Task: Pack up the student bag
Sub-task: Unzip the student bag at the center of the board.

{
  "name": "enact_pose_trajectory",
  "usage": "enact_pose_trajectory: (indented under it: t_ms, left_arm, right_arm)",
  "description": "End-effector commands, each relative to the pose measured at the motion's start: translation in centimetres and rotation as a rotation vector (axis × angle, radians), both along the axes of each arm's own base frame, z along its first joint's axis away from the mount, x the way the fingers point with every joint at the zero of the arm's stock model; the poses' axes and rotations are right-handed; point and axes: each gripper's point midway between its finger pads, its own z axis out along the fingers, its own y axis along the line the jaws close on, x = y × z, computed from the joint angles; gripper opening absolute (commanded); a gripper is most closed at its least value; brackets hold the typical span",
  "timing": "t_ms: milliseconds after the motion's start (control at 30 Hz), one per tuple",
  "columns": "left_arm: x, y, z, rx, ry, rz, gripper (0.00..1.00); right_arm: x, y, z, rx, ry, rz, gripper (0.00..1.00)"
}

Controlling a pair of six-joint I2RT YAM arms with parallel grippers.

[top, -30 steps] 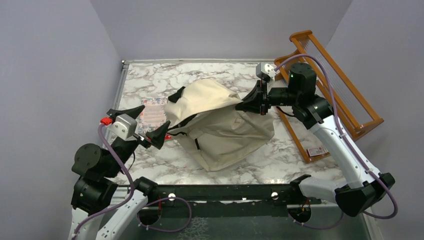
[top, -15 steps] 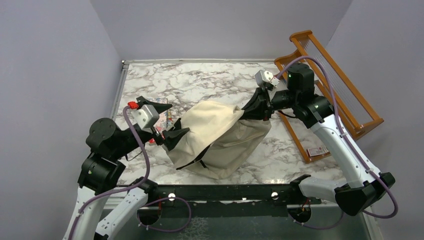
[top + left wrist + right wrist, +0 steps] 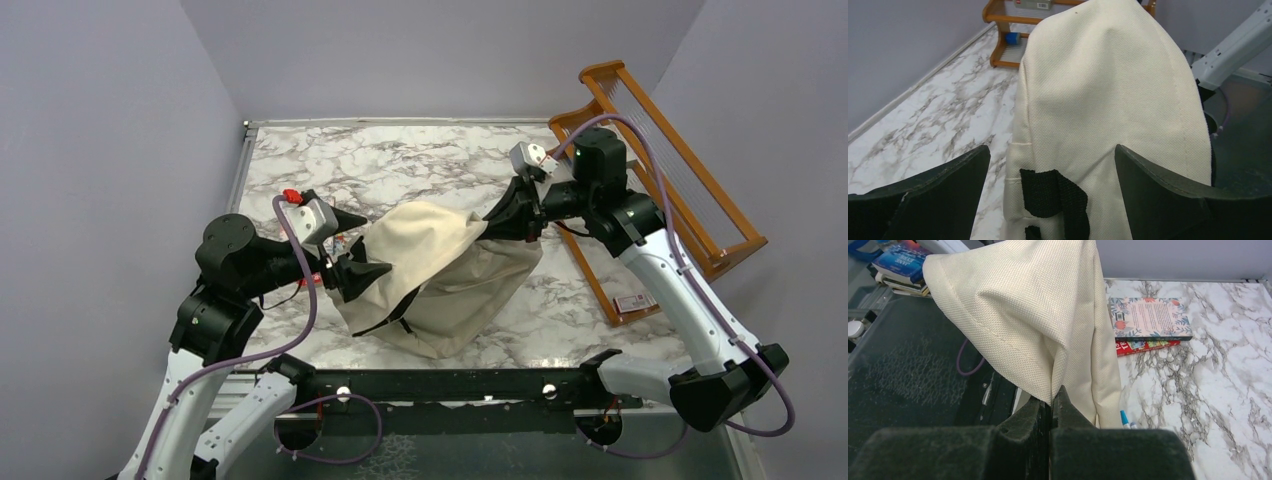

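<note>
The student bag (image 3: 440,270) is a cream fabric backpack lying slumped in the middle of the marble table (image 3: 400,160). My right gripper (image 3: 503,214) is shut on a fold of its cloth at the far right end and holds that end up; in the right wrist view the fabric (image 3: 1033,315) hangs from the pinched tips (image 3: 1054,397). My left gripper (image 3: 358,245) stands open at the bag's left end. In the left wrist view its fingers (image 3: 938,190) straddle the bag (image 3: 1108,100) and a black strap (image 3: 1055,195) without touching them.
A wooden rack (image 3: 660,160) lies at the table's right edge. Left of the bag lie a floral-covered book (image 3: 1150,320) on a red book (image 3: 1143,346), with a blue-tipped pen (image 3: 1124,418) nearby. More books (image 3: 900,267) are stacked off the near side.
My left arm has swung right and forward until its open jaws reach the bag's left end. The right gripper has pulled the bag a little toward the near side.
</note>
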Motion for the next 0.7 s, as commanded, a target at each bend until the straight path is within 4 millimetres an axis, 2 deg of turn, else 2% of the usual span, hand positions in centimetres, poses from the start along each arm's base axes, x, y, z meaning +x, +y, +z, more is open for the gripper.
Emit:
enact_pose_trajectory:
  t_ms: [0,133,300,367,433,667]
  left_arm:
    - [-2.3,-1.1,-0.3,-0.011,0.035,-0.139,0.91]
    - [-2.6,-1.4,-0.7,-0.012,0.055,-0.173,0.77]
    - [-2.6,-1.7,-1.3,-0.009,0.087,-0.196,0.37]
    - [-2.4,-1.8,-1.3,-0.007,0.092,-0.194,0.18]
    - [-2.1,-1.7,-1.2,-0.004,0.086,-0.178,0.01]
    - [1.1,-0.2,-0.3,-0.023,0.074,0.036,0.00]
  right_arm:
    - [0.3,0.3,0.9,0.030,-0.047,-0.008,0.01]
    - [1.2,0.5,0.7,0.029,-0.048,-0.037,0.02]
    - [2.0,0.8,0.6,0.030,-0.044,-0.059,0.05]
    - [2.4,0.7,0.5,0.025,-0.043,-0.085,0.06]
    - [3.1,0.6,0.5,0.019,-0.042,-0.136,0.10]
    - [5.4,-1.2,0.1,0.033,0.056,-0.441,0.37]
